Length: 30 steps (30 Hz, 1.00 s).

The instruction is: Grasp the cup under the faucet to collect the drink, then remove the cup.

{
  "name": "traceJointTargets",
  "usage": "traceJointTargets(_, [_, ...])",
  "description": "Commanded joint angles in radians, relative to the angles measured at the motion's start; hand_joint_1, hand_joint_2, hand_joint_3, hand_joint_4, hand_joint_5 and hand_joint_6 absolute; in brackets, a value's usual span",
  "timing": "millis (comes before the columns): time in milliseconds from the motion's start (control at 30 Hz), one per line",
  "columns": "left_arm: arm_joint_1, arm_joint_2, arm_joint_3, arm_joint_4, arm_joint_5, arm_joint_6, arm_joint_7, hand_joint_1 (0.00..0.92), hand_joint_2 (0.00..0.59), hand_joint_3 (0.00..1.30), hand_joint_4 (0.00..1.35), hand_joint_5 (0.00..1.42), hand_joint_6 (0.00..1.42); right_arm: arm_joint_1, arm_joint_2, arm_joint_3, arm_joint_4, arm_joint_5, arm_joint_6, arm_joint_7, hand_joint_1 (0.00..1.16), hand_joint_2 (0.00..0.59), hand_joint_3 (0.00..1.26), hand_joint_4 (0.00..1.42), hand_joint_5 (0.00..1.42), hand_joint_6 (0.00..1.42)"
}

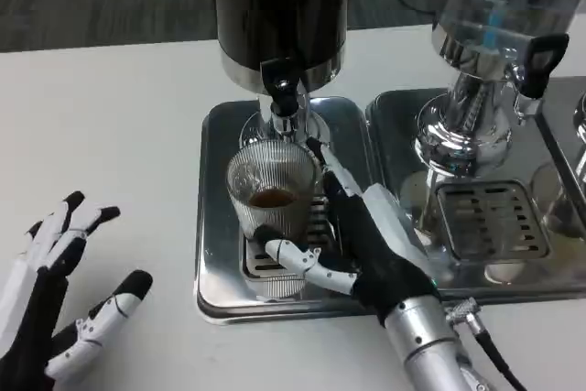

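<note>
Cup [271, 200]: a clear ribbed glass, upright on the slotted grate of the left drip tray [212, 208], directly below the black faucet [281, 89]; a little dark drink lies at its bottom.
Right hand [352, 240]: it is open around the cup, not yet gripping it, with the thumb across the near side of the glass and the other fingers along its right side.
Left hand [55, 290]: it rests over the white surface [101, 135] at the lower left, well apart from the tray, holding nothing, fingers spread.
Dispenser [279, 6]: a tank of dark liquid on a chrome base, standing behind the cup.
Second dispenser [485, 6]: a clear tank with its own drip tray [490, 217], just beside the first one on the right.
</note>
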State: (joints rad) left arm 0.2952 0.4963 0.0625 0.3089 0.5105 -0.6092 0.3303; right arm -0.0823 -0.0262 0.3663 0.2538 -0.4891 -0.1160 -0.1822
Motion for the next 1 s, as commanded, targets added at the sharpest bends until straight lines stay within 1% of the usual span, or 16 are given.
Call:
traceJointTargets(33, [0.018,0.016,0.014,-0.019,-0.015,-0.002,-0.013,0.000,0.205,0.22,0.00,0.02,0.00,-0.021,0.022,0.015,0.059,0.008,-0.035,-0.013,0.60,0.187,0.00,0.00,0.00,0.19])
traceJointTargets(133, [0.028,0.016,0.021,-0.025,-0.019,0.001,-0.013,0.000,0.207,0.24,0.00,0.03,0.00,-0.034,0.035,0.016,0.088,0.023,-0.060,-0.017,0.61,0.185,0.00,0.00,0.00,0.22])
traceJointTargets(167, [0.032,0.016,0.024,-0.027,-0.020,0.001,-0.013,0.000,0.207,0.24,0.00,0.03,0.00,-0.038,0.036,0.018,0.089,0.014,-0.064,-0.030,0.61,0.185,0.00,0.00,0.00,0.23])
traceJointTargets(233, [0.037,0.016,0.026,-0.029,-0.022,0.001,-0.015,0.000,0.207,0.24,0.00,0.03,0.00,-0.045,0.042,0.012,0.097,0.020,-0.075,-0.042,0.62,0.185,0.00,0.00,0.02,0.23])
traceJointTargets(300, [0.041,0.013,0.025,-0.029,-0.020,0.001,-0.015,0.000,0.207,0.24,0.00,0.03,0.00,-0.055,0.040,0.014,0.106,0.010,-0.078,-0.047,0.63,0.181,0.00,0.00,0.04,0.25])
traceJointTargets(400, [0.044,0.010,0.026,-0.033,-0.019,0.003,-0.014,0.000,0.208,0.24,0.00,0.03,0.00,-0.059,0.046,0.015,0.120,0.022,-0.076,-0.034,0.64,0.182,0.00,0.00,0.07,0.26])
traceJointTargets(500, [0.049,0.009,0.029,-0.044,-0.020,0.007,-0.014,0.000,0.207,0.25,0.00,0.04,0.00,-0.067,0.041,0.031,0.127,0.006,-0.069,-0.028,0.65,0.177,0.00,0.02,0.10,0.29])
traceJointTargets(667, [0.058,0.001,0.030,-0.048,-0.020,0.013,-0.011,0.000,0.209,0.25,0.00,0.04,0.00,-0.081,0.050,0.025,0.150,0.025,-0.073,-0.022,0.68,0.173,0.00,0.07,0.15,0.34])
traceJointTargets(733, [0.061,-0.001,0.030,-0.050,-0.021,0.014,-0.011,0.000,0.211,0.25,0.00,0.04,0.00,-0.079,0.058,0.022,0.162,0.021,-0.085,-0.053,0.70,0.167,0.00,0.08,0.18,0.38])
traceJointTargets(800, [0.067,-0.004,0.031,-0.056,-0.020,0.017,-0.008,0.000,0.212,0.25,0.00,0.04,0.00,-0.076,0.061,0.020,0.169,0.024,-0.095,-0.067,0.71,0.163,0.00,0.12,0.22,0.44])
traceJointTargets(900, [0.075,-0.003,0.037,-0.057,-0.025,0.018,-0.009,0.000,0.215,0.25,0.00,0.04,0.00,-0.078,0.068,0.021,0.177,0.032,-0.091,-0.062,0.72,0.161,0.00,0.15,0.26,0.48])
traceJointTargets(1000, [0.079,-0.004,0.039,-0.059,-0.026,0.017,-0.011,0.000,0.218,0.25,0.00,0.04,0.00,-0.076,0.071,0.026,0.182,0.025,-0.091,-0.072,0.75,0.164,0.00,0.18,0.28,0.50])
